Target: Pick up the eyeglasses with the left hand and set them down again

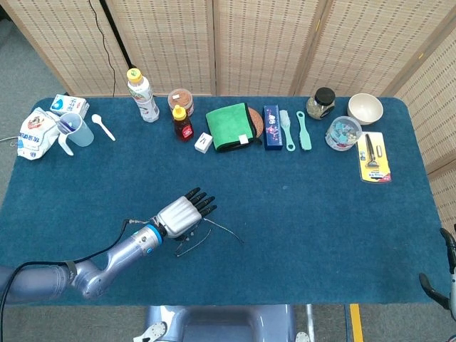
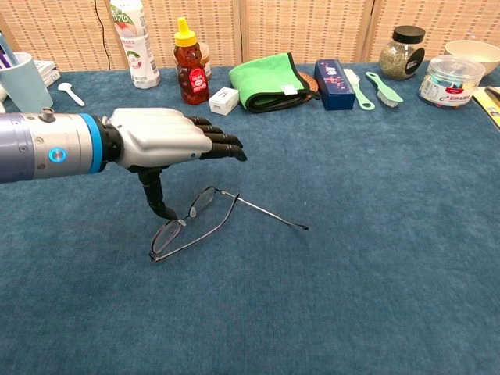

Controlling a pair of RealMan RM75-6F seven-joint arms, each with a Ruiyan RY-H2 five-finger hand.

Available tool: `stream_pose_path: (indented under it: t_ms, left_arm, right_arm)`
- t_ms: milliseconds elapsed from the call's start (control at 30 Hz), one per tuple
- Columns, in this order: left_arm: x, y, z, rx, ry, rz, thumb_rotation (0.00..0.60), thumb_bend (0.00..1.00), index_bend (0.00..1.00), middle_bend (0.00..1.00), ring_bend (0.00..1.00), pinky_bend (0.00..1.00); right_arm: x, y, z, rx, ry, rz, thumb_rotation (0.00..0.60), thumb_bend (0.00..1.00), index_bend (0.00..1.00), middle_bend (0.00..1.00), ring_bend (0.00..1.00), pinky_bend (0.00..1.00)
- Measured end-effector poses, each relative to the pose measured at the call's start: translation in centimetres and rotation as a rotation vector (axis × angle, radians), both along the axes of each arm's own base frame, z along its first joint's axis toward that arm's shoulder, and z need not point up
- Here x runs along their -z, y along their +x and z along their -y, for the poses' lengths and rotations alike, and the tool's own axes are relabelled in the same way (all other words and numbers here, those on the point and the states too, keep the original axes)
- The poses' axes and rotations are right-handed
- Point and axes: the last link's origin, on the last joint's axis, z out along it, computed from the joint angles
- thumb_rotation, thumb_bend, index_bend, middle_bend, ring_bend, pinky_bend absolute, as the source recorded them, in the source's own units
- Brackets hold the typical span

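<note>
The thin-framed eyeglasses (image 2: 167,234) lie on the blue table (image 2: 375,234), lenses at the near left and one temple arm stretched out to the right; in the head view the eyeglasses (image 1: 188,246) are partly under the hand. My left hand (image 2: 168,137) hovers just above them with its fingers stretched forward and its thumb pointing down beside the frame, holding nothing. From the head camera the left hand (image 1: 182,212) sits at the table's near left. Only dark parts of my right hand (image 1: 443,278) show at the right edge, and its fingers cannot be made out.
Along the far edge stand a bottle (image 1: 142,95), a honey bottle (image 1: 182,122), a small white box (image 1: 204,142), a green cloth (image 1: 229,127), brushes (image 1: 295,130), a jar (image 1: 322,103), a bowl (image 1: 365,108) and a yellow pack (image 1: 373,157). A blue cup (image 1: 77,130) is far left.
</note>
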Motion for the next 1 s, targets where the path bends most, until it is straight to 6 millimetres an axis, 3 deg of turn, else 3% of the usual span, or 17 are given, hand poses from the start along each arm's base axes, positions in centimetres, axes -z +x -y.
stream_pose_path:
  t_ms: [600,1000]
  left_arm:
    - [0.6,0.6,1.1,-0.007,-0.087,-0.033,0.519,0.15,0.02,0.00,0.00,0.00]
    - [1.4,1.0,0.7,-0.040,-0.101,-0.027,0.519,0.14,0.15,0.00,0.00,0.00]
  right_arm:
    - [-0.2,-0.2,-0.2,0.006,-0.009,0.001,0.600,0.30,0.08,0.00,0.00,0.09]
    - [-0.2,-0.3,-0.1,0.009,-0.008,0.002,0.600,0.30,0.08,0.00,0.00,0.09]
